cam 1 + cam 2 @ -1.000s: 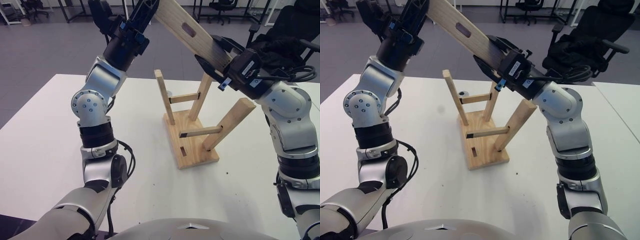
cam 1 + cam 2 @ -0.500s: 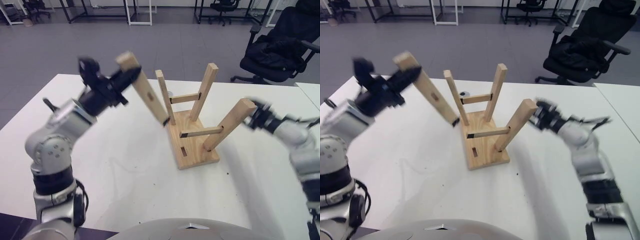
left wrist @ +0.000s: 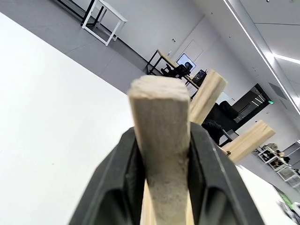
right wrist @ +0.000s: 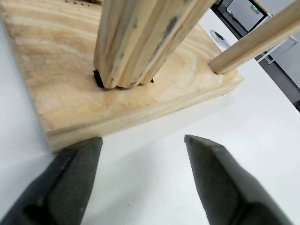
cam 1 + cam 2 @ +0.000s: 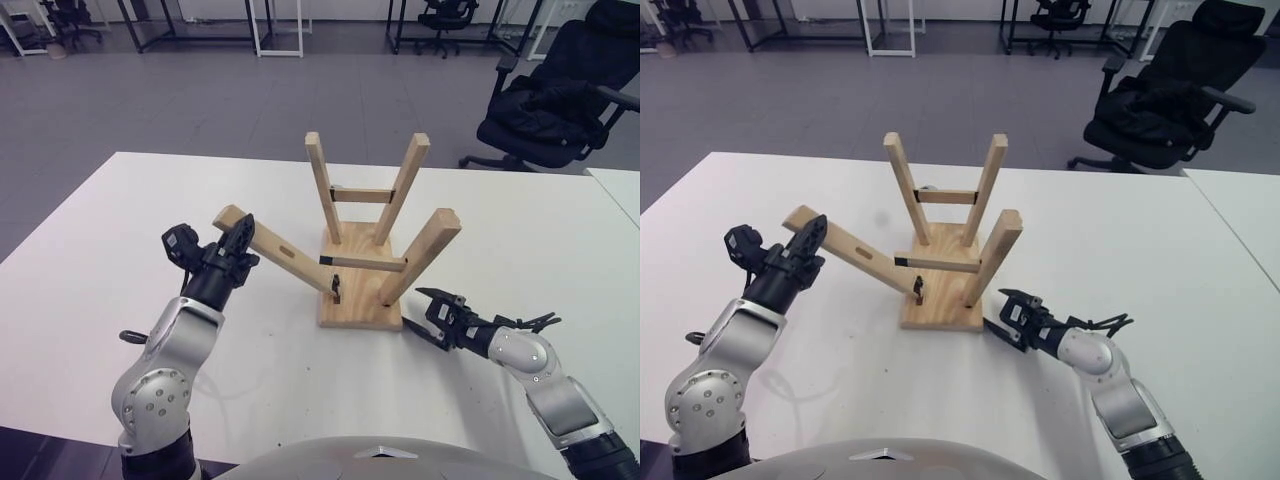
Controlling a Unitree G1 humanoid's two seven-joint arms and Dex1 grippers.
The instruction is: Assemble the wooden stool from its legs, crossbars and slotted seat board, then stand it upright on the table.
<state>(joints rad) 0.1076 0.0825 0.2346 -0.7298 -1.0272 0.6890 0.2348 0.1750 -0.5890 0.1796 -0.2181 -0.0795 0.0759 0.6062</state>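
Observation:
The slotted seat board (image 5: 352, 312) lies flat on the white table, with three legs standing up from it: two at the back (image 5: 321, 188) (image 5: 402, 188) and one at the right (image 5: 422, 254). A thin crossbar joins the back two; another juts from the right leg, its left end free. My left gripper (image 5: 243, 233) is shut on the upper end of a fourth leg (image 5: 288, 260), which slants down to the board's left side; its end grain (image 3: 158, 117) sits between the fingers. My right gripper (image 5: 418, 312) is open, low on the table at the board's front right corner (image 4: 140, 154).
A black office chair (image 5: 548, 98) stands behind the table's far right. Bare tabletop (image 5: 90, 250) stretches to the left and in front of the board. A small round object (image 5: 930, 188) lies behind the stool.
Both grippers held the loose leg high over the stool. The right one let go and dropped to the table by the board. The left brought the leg down to the board's left side.

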